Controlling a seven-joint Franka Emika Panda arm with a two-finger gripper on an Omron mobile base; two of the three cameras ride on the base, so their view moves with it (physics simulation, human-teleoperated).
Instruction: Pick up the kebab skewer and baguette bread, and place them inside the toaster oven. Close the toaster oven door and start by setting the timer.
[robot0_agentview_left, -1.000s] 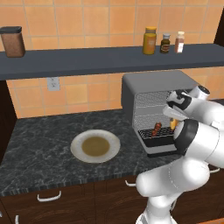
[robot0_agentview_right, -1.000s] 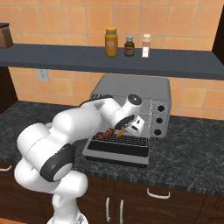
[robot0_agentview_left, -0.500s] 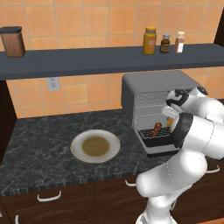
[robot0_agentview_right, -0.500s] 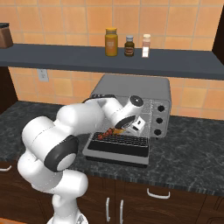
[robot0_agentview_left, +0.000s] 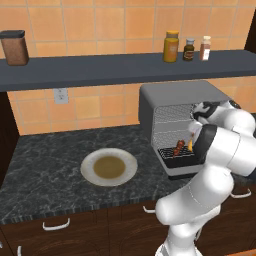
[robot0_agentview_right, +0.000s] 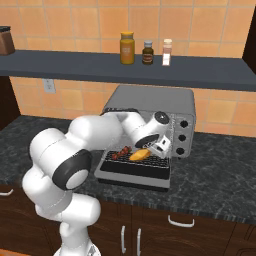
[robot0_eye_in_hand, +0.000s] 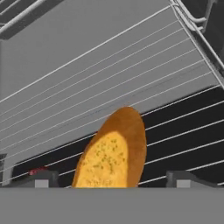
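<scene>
The toaster oven (robot0_agentview_left: 175, 97) (robot0_agentview_right: 150, 100) stands on the counter with its door (robot0_agentview_right: 132, 176) folded down flat. On the wire rack (robot0_eye_in_hand: 131, 78) lie the kebab skewer (robot0_agentview_right: 120, 152) (robot0_agentview_left: 179, 146) and, to its right, the golden baguette bread (robot0_agentview_right: 139, 155) (robot0_eye_in_hand: 113, 153). My gripper (robot0_agentview_right: 154, 148) (robot0_eye_in_hand: 116, 178) reaches into the oven mouth just above the loaf. Its jaws are open, one fingertip (robot0_eye_in_hand: 43, 178) on each side of the loaf with clear gaps. A red bit of skewer (robot0_eye_in_hand: 38, 170) peeks beside the left fingertip.
A white plate (robot0_agentview_left: 109, 167) with a brown centre sits on the dark counter left of the oven. The knob column (robot0_agentview_right: 182, 137) runs down the oven's right side. A shelf (robot0_agentview_left: 125, 67) with several jars hangs above, and a brown canister (robot0_agentview_left: 14, 47) stands at its left end.
The jaws have gone from shut to wide open and let go of the baguette bread, which now rests on the rack. The hand has stayed at the oven mouth.
</scene>
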